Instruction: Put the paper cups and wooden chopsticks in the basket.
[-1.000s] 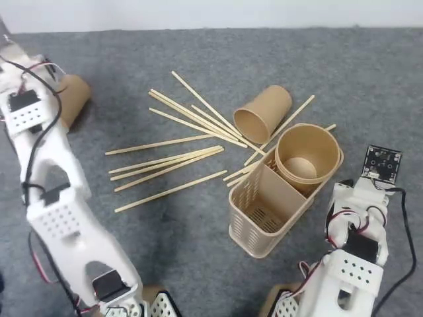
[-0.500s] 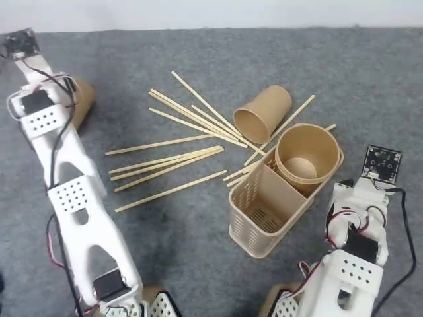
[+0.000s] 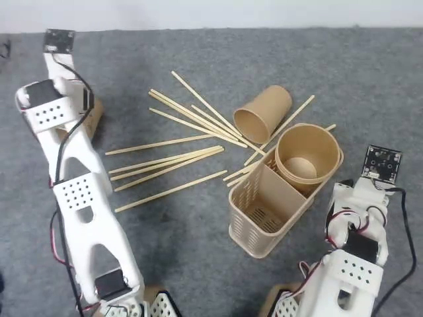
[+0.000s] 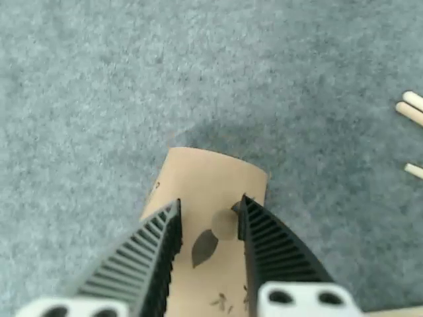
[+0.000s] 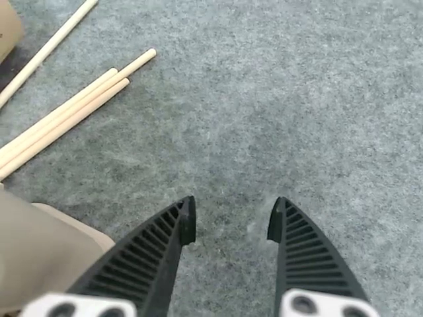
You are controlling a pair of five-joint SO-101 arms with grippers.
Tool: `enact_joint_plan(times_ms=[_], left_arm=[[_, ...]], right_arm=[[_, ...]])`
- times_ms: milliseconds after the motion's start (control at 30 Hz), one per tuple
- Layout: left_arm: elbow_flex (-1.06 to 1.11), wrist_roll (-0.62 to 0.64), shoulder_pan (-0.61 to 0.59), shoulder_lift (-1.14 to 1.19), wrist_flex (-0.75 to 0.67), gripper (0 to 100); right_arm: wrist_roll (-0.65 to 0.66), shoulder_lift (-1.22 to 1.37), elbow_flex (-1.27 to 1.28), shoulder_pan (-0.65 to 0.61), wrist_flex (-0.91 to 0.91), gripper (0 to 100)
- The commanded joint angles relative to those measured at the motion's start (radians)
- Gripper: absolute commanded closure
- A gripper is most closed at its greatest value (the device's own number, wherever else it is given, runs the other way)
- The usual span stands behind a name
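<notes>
Right under the left end effector [image 4: 206, 214] is where I'd worry. A brown paper cup [image 4: 213, 173] lies on its side there, and the ribbed black jaws are only partly open. The gap looks narrower than the cup's body below. My guess is that if it drops like this, the tips land on top of the wall and either dent it or send the cup rolling across the grey felt-covered table [image 3: 198, 264]. Opening wider first should fix that, and a sideways cup is squashy, so a hard squeeze could crumple it too. Room-wise it's fine: there's bare felt all round that end effector, and the ends of some pale wooden chopsticks [image 4: 411, 111] lie off to one side, near the cup but not touching it. The felt's far edge, where a white strip [image 3: 218, 13] begins, lies some way beyond. The beige slotted plastic basket [image 3: 254, 218] sits well away, with scattered chopsticks between, so a low carry could rake them. One basket compartment holds an upright paper cup [image 3: 307, 155], and a third cup [image 3: 263, 113] lies tipped just beside it, touching sticks. The right end effector [image 5: 231, 221] hangs close by the basket over bare felt, jaws apart and holding nothing, so a drop-off could get crowded.
</notes>
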Motion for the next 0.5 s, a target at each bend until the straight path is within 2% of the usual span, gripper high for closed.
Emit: enact_joint_plan(times_ms=[0, 167, 333, 467], left_arm=[[0.022, -0.011, -0.026, -0.064, 0.041, 87], [0.151, -0.011, -0.023, -0.066, 0.043, 87], [0.179, -0.011, -0.005, -0.066, 0.043, 87], [0.199, -0.009, 0.017, -0.066, 0.044, 93]], right_arm=[[0.012, -0.016, -0.008, -0.005, -0.013, 80.5], [0.012, -0.016, -0.008, -0.005, -0.015, 80.5], [0.012, -0.016, -0.008, -0.005, -0.015, 80.5], [0.012, -0.016, -0.008, -0.005, -0.016, 80.5]])
